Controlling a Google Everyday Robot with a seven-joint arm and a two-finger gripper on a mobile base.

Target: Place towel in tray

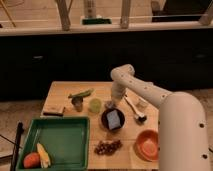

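Currently the gripper (111, 104) sits low beside green cup (95, 105) and black bowl (113, 120); its hold I cannot tell; sweeping toward the tray (60, 141) could topple either.

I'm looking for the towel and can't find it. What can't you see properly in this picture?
All in the camera view:
1. Towel: none clearly shows. The pale thing in the black bowl is too small to name.
2. Gripper, low over the table behind that bowl: it hides whatever is beneath it.
3. Orange bowl: its right edge seems covered by the robot's arm.
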